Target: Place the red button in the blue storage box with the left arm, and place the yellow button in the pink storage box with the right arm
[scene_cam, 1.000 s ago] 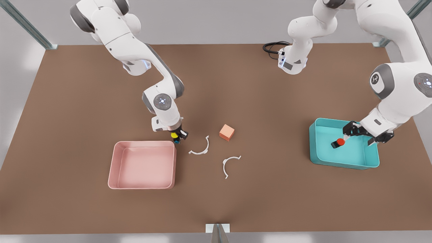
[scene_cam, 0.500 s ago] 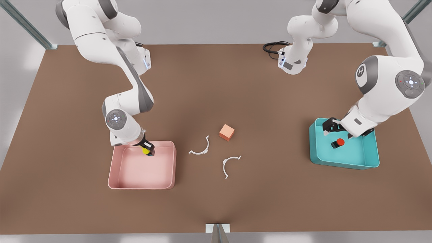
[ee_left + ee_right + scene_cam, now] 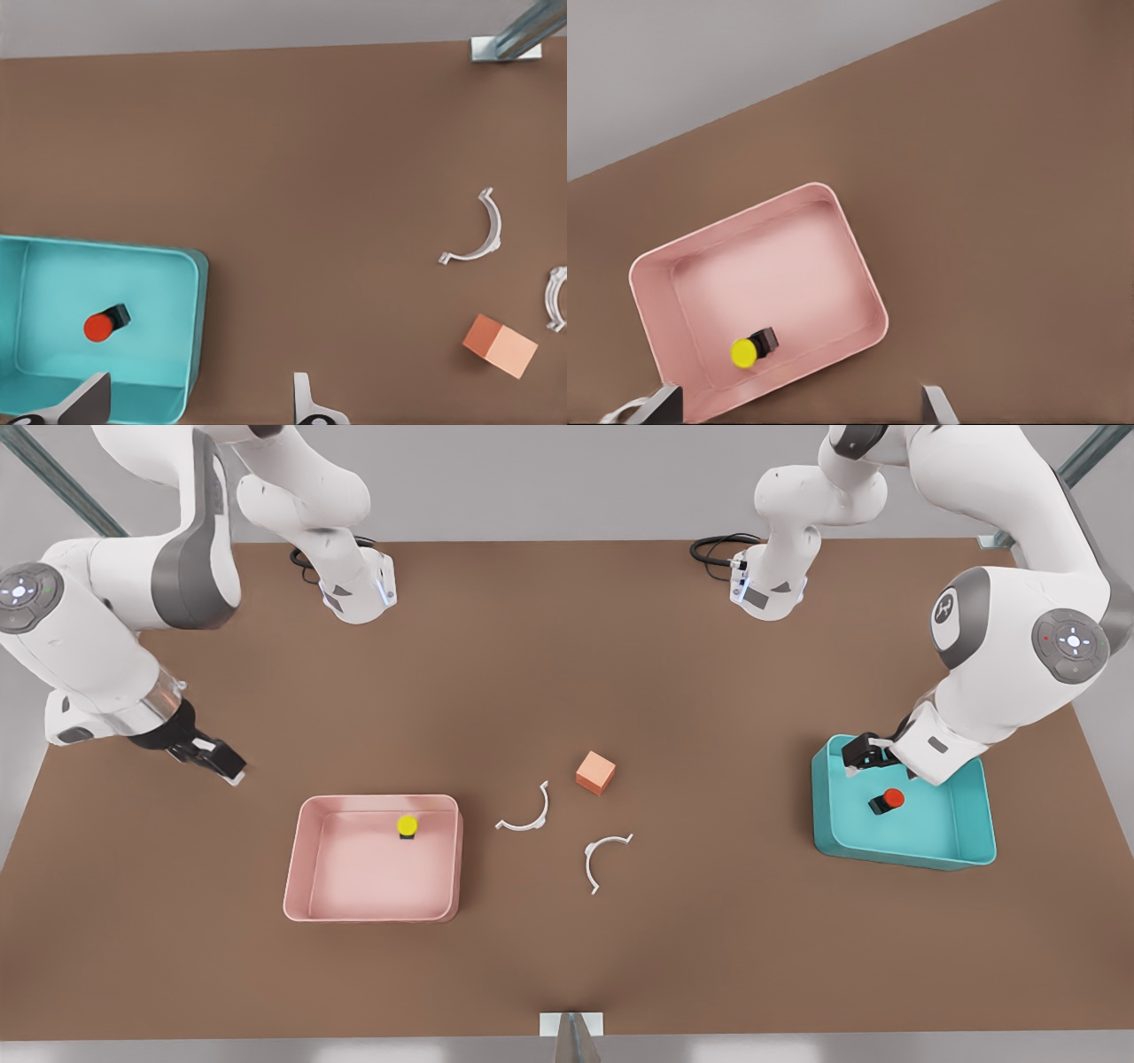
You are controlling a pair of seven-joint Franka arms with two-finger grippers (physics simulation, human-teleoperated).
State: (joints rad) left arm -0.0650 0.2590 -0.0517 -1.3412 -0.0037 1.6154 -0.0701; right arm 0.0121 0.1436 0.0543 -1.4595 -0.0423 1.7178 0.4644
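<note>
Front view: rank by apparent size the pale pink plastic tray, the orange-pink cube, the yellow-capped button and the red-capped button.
1. The pale pink plastic tray, by far the largest.
2. The orange-pink cube.
3. The yellow-capped button in the pink tray and the red-capped button in the teal-blue tray: both tiny and alike, so not ranked.

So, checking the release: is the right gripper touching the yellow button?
Apart. The front view shows the right gripper open, outside the pink storage box holding the yellow button.
</note>
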